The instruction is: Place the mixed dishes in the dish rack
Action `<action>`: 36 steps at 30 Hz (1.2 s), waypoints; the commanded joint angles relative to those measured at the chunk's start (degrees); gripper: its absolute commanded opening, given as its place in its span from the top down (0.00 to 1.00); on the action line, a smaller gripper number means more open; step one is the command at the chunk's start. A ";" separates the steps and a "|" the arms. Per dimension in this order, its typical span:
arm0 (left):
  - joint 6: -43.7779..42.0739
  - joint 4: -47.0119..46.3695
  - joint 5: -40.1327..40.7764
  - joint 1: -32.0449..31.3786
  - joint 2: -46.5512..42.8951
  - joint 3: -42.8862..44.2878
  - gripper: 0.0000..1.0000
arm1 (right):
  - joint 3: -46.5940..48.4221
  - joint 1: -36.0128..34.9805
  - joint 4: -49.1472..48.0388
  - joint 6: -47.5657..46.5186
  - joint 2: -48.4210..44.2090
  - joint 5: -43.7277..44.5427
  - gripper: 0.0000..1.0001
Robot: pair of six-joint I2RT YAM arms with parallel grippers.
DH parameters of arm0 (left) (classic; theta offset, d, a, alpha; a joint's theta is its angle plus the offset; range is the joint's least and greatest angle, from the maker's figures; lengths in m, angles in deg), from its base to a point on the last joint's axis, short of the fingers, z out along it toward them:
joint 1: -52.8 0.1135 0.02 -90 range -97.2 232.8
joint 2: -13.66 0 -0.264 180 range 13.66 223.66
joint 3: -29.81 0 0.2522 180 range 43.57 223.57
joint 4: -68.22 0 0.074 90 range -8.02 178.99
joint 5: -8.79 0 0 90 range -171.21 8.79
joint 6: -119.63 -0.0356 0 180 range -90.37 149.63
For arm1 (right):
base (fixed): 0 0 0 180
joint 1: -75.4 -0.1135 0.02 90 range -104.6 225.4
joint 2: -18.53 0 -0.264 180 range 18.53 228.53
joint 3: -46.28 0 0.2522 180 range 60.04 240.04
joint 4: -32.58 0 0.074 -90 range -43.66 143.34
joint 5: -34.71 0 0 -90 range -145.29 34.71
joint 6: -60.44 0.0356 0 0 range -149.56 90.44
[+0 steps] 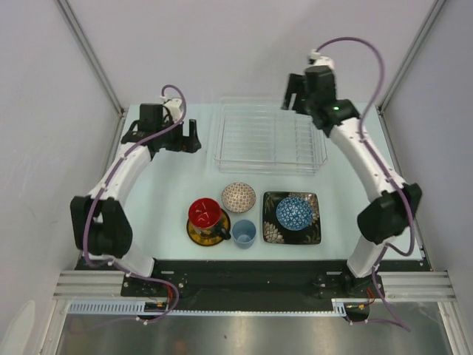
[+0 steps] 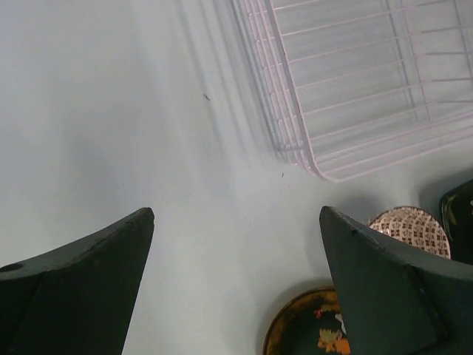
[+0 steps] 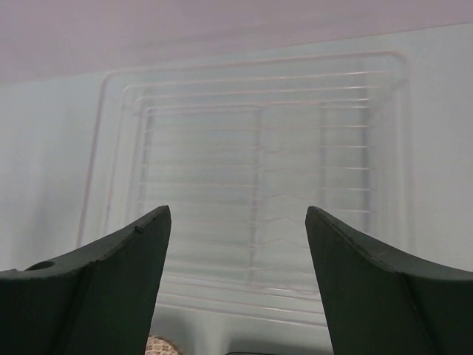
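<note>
The clear dish rack (image 1: 270, 137) lies empty at the back middle of the table. In front of it stand a dark red-lined mug (image 1: 205, 213) on a yellow-brown saucer (image 1: 194, 235), a small red-white patterned bowl (image 1: 238, 197), a light blue cup (image 1: 244, 232), and a blue patterned bowl (image 1: 294, 212) on the black floral square plate (image 1: 313, 229). My left gripper (image 1: 194, 137) hangs open just left of the rack, over bare table (image 2: 236, 214). My right gripper (image 1: 290, 100) is open above the rack's far right corner, looking down across the rack (image 3: 251, 163).
In the left wrist view the rack's corner (image 2: 369, 81) is at the upper right, with the small bowl (image 2: 410, 228) and the saucer's rim (image 2: 295, 333) at the lower right. Metal frame posts flank the table, and both arm bases stand at the near edge.
</note>
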 commanded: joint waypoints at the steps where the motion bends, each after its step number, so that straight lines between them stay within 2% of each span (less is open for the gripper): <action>1: 3.81 -7.04 3.28 -3.60 6.42 7.69 0.00 | -10.87 7.59 -4.00 -0.79 -6.92 2.56 0.22; 5: 4.69 -12.49 6.90 -5.62 9.69 9.11 0.00 | -18.18 12.43 -4.88 -1.50 -8.60 5.73 0.23; 10: 1.88 -10.91 10.59 -7.65 16.02 14.20 0.00 | -21.70 14.81 -3.48 -0.88 -5.88 5.91 0.24; 19: -2.95 -18.37 16.22 -9.75 17.34 5.42 0.00 | -22.32 17.10 -2.69 0.00 -0.96 4.15 0.25; 28: -4.27 -18.30 16.93 -10.55 19.54 4.80 0.00 | -24.43 17.89 -1.90 1.58 0.81 2.57 0.27; 36: -6.21 -19.35 17.28 -10.99 18.49 0.24 0.00 | -25.75 17.89 -1.28 2.19 2.12 1.69 0.28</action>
